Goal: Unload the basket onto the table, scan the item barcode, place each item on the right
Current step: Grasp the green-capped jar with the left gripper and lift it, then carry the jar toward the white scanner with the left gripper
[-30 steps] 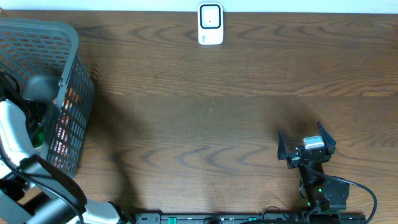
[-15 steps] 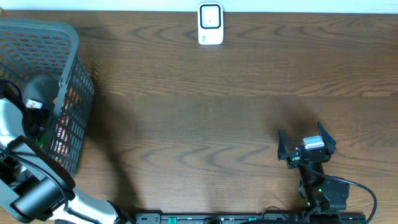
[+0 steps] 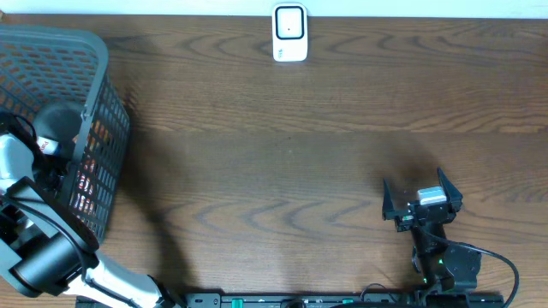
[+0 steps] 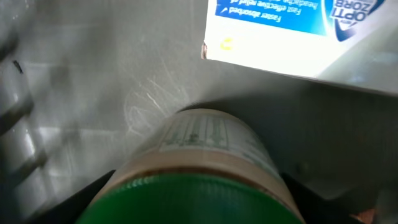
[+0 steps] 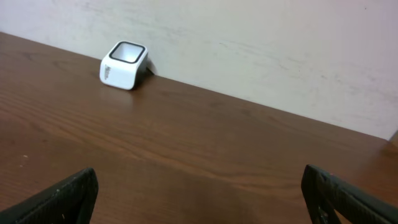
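Inside a grey mesh basket (image 3: 110, 145) my left gripper (image 4: 196, 208) straddles a round green-lidded jar (image 4: 199, 140), grip uncertain; my right gripper (image 5: 202, 199) gapes wide above the grained wooden table (image 5: 186, 143).

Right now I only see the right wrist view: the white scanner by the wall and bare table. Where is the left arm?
Observer: Overhead, the left arm reaches down into a grey mesh basket at the table's left edge.
Operator: What is under it?
Observer: Its wrist camera looks closely at a bottle with a green lid.
Operator: Anything else there?
Observer: A white and blue box lies just beyond the bottle.
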### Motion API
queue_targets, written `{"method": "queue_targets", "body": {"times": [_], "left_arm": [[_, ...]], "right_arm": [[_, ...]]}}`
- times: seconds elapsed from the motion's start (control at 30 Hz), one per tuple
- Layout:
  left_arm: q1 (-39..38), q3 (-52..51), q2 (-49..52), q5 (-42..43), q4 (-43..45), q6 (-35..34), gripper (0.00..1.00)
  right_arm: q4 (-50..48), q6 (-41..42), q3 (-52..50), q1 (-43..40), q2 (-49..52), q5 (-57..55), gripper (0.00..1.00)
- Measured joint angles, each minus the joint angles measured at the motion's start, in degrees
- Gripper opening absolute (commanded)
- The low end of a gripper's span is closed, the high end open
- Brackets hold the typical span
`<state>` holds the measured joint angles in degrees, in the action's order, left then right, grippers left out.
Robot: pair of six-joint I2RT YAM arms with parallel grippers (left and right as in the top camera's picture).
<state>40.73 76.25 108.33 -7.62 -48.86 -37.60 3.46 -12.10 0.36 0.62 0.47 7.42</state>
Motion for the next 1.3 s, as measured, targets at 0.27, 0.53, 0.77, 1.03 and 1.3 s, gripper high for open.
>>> {"method": "queue_targets", "body": {"times": [0.27,0.53,0.77,1.03,1.3], "left_arm": [[0.0,0.0,-0.1,0.0,-0.2,0.1,0.64],[0.0,-0.1,-4.9,2.4,-0.6,0.1,0.64],[0.0,-0.4,-20.7,6.0,-0.7,0.2,0.64],[-0.7,-0.4,-41.8,19.5,-1.2,0.1,0.64],[-10.7,-0.4,-57.8,31.3,-1.5,-1.3,0.64]], "right_arm": [[0.0,0.0,0.0,0.0,0.0,0.0,0.99],[0.0,0.0,0.0,0.0,0.0,0.0,0.99],[0.0,0.0,0.0,0.0,0.0,0.0,0.99],[0.0,0.0,0.0,0.0,0.0,0.0,0.99],[0.0,0.0,0.0,0.0,0.0,0.0,0.99]]}}
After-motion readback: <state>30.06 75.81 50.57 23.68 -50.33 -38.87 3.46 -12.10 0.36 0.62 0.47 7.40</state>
